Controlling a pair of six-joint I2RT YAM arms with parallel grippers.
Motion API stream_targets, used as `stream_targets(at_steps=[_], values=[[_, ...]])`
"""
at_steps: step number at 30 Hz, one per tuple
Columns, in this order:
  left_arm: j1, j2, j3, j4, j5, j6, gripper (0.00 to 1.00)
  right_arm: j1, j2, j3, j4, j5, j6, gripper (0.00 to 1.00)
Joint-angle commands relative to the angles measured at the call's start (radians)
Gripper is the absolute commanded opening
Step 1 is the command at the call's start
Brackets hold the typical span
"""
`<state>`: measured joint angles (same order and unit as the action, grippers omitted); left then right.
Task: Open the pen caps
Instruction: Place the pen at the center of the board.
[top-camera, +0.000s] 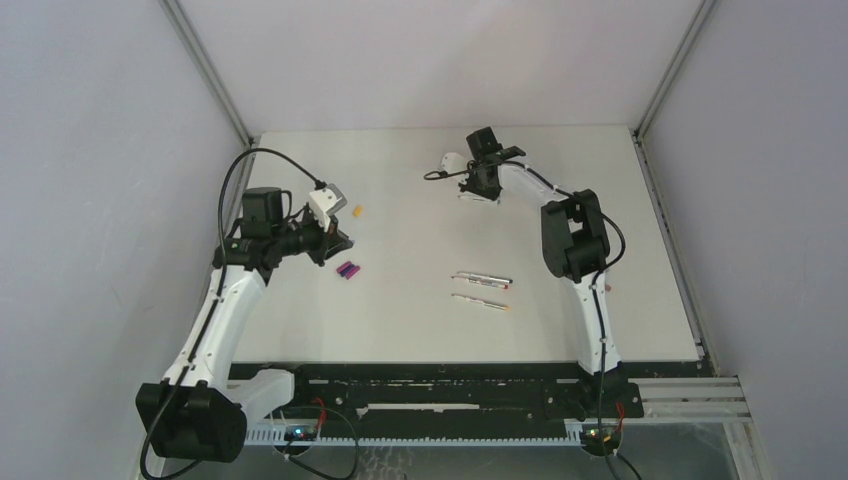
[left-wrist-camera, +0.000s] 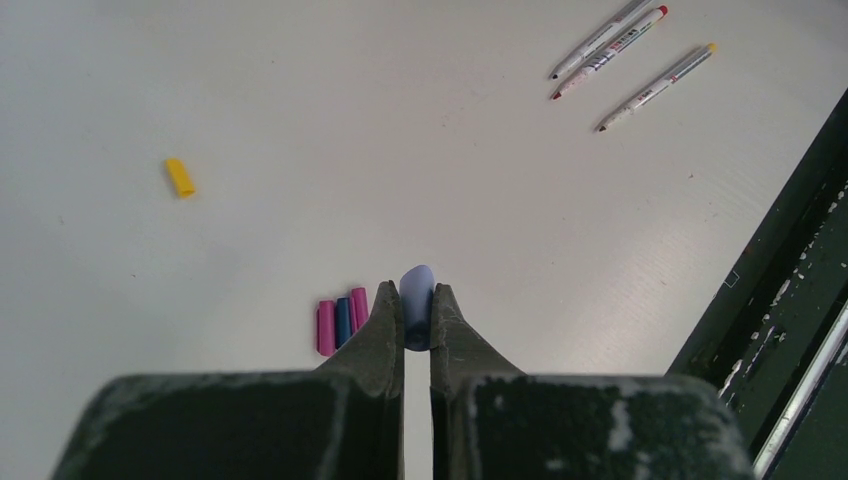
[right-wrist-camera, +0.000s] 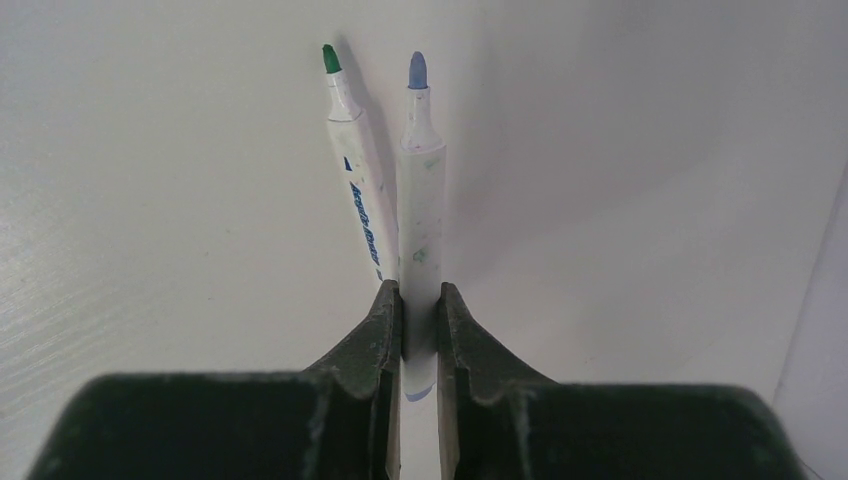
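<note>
I have the pale blue cap (left-wrist-camera: 417, 283) pinched between the fingers of my left gripper (left-wrist-camera: 415, 300), and its rounded end pokes just past the fingertips. In the left wrist view, three more caps (left-wrist-camera: 340, 323) lie side by side on the table (top-camera: 400, 335), magenta, blue and magenta. They touch one another and lie well below the gripper, appearing beside its finger at 9 o'clock. The yellow cap (left-wrist-camera: 180, 178) lies alone and well apart, out toward 10 o'clock. At 1 o'clock I see three pens (left-wrist-camera: 612, 50): two lie almost together, one of them red-tipped, and the third, with a yellow end, is a little apart.

My right gripper (right-wrist-camera: 419, 292) is clamped on the barrel of the blue-nibbed pen (right-wrist-camera: 420, 200), whose bare nib points to 12 o'clock in the right wrist view. The green-nibbed pen (right-wrist-camera: 352, 190) lies close alongside at 11 o'clock, and its lower barrel disappears behind a finger. I can't tell whether the two barrels actually touch.

From the top camera, the left gripper is over the left part of the table, with the cap cluster at about 5 o'clock from it and the yellow cap at 1 o'clock. The right gripper is toward the far edge, roughly 12 o'clock from the pens lying mid-table.
</note>
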<state>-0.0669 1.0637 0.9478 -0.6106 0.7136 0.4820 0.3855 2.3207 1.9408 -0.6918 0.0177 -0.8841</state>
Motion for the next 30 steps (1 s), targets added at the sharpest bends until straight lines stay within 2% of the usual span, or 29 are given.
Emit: stream_targets(at_steps=[1, 30], values=[[0.006, 0.004, -0.027, 0.027, 0.017, 0.020, 0.00, -0.010, 0.014, 0.056, 0.003, -0.009, -0.012, 0.09], [0.006, 0.028, -0.022, 0.028, 0.015, 0.021, 0.00, -0.019, 0.056, 0.103, -0.050, -0.041, -0.008, 0.17]])
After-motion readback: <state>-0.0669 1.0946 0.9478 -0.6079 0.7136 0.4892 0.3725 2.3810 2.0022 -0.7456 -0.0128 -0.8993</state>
